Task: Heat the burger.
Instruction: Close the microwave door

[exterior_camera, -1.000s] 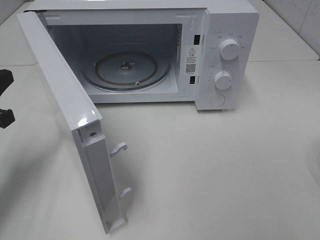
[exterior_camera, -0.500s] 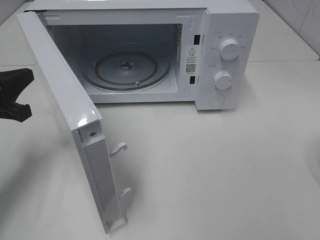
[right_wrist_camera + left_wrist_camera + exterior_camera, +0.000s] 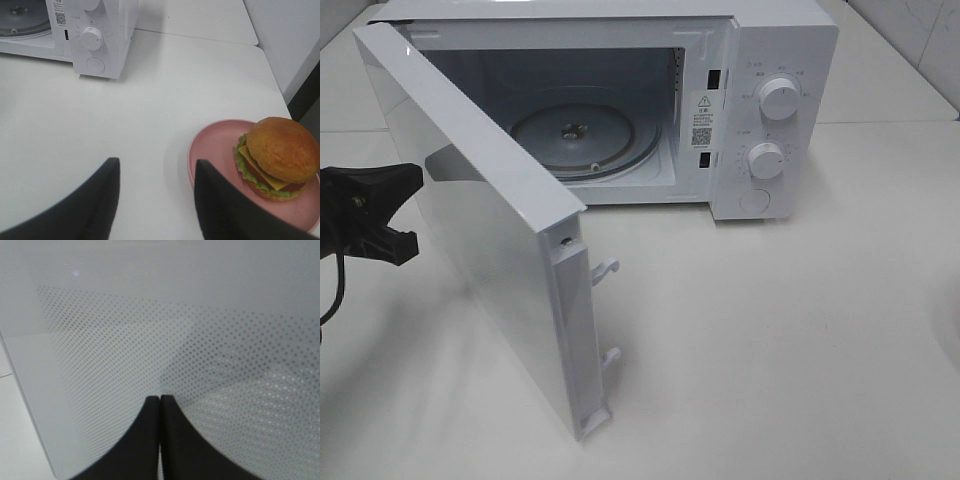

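Right now, nearest to me in the high view, I see the free edge of the microwave door (image 3: 520,300), swung out toward the camera at an angle, with its two white latch hooks (image 3: 605,270) sticking off the edge. My left gripper (image 3: 408,210) sits just off the door's outer face at the left of that view; in the left wrist view its two black fingertips (image 3: 150,412) are pressed together with nothing between them, tips right at the dotted window of the door (I cannot say for sure that they touch it).

My right gripper (image 3: 155,200) shows only in its own wrist view. Its jaws stand partly apart, nothing between them, over the bare white table (image 3: 150,100). Just beyond one finger lies the burger (image 3: 277,157), sitting on a round pink plate (image 3: 215,150), near the plate's outer side rather than its middle. Neither shows in the high view.

Farther back stands the white microwave (image 3: 780,60), its cavity open, the glass turntable (image 3: 585,135) bare inside. On the panel to the right of the cavity are two round knobs (image 3: 779,99), one above the other, with a round button (image 3: 754,201) below them.
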Robot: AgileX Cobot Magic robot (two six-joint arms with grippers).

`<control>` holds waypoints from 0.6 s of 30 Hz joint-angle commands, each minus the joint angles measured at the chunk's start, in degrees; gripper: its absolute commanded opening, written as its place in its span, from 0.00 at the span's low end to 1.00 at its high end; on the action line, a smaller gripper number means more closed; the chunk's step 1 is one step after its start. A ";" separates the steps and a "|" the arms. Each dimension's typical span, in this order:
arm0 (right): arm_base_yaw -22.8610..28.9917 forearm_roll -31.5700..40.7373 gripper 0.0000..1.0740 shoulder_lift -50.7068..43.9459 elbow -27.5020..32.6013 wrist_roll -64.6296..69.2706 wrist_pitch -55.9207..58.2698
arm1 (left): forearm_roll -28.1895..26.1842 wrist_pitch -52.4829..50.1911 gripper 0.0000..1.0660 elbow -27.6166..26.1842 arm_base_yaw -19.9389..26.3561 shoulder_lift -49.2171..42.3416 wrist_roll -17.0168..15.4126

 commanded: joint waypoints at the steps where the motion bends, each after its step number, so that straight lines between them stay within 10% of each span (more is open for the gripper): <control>1: -0.11 0.00 0.46 -1.55 -0.11 0.46 -0.29 | -0.63 -0.34 0.00 -0.74 -0.34 -0.11 0.06; 18: -0.11 0.00 0.46 -1.55 -0.11 0.46 -0.29 | -13.64 0.63 0.00 -7.28 -11.06 4.18 2.18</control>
